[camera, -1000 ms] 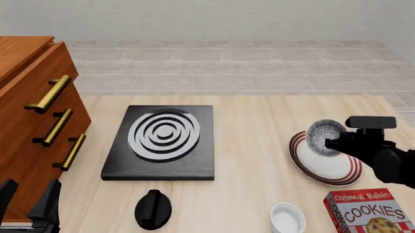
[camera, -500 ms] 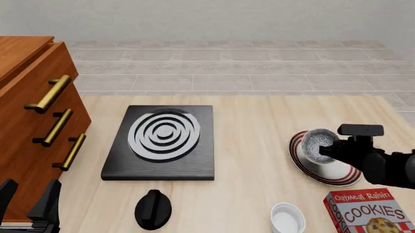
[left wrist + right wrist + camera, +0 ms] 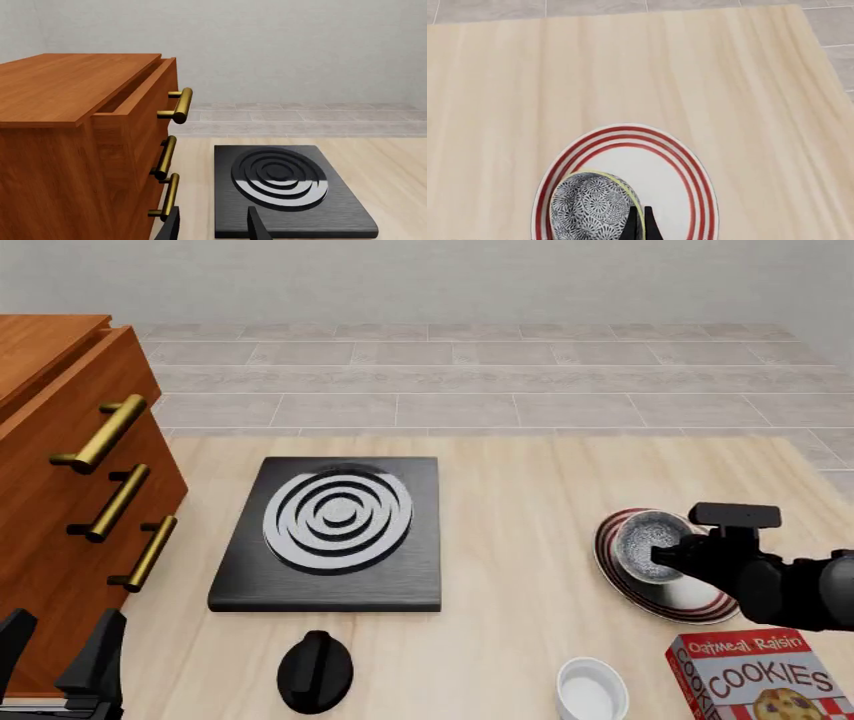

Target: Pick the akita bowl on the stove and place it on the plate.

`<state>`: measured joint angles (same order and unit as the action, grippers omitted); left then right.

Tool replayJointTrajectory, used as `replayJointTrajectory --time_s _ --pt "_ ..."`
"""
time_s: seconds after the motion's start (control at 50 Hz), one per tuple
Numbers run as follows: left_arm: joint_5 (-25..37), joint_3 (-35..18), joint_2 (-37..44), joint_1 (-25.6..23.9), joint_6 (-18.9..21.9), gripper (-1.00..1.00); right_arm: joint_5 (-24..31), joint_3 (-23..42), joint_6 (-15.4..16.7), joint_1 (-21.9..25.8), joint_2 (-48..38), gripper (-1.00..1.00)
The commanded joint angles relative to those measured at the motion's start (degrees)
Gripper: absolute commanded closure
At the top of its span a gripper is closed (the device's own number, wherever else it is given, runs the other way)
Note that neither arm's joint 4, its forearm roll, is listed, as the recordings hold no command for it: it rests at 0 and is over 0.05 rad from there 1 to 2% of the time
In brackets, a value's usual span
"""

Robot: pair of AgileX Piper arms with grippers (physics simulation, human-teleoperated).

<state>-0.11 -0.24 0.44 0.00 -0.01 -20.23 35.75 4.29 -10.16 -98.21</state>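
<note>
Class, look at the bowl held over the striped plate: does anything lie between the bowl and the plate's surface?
Nothing visible does. The right pincer grips the akita bowl by its rim, directly over the plate, whose white centre is bare beneath it.

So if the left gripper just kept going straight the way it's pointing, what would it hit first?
Probably the stove. In the left wrist view the left gripper points over the near edge of that black slab, with the wooden drawer cabinet off to one side. Depth is unclear, so it might pass just above.
</note>
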Motion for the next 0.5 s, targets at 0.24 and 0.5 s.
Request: replayJointTrajectory --time_s 0.24,0.5 --pt "0.0 0.0 -0.01 0.01 0.01 -1.0 1.27 -0.83 -0.27 -1.06 4.04 -1.0" --pt "0.0 0.0 -0.02 0.0 0.0 -1.0 5.84 -1.15 1.95 -1.14 12.91 -1.0"
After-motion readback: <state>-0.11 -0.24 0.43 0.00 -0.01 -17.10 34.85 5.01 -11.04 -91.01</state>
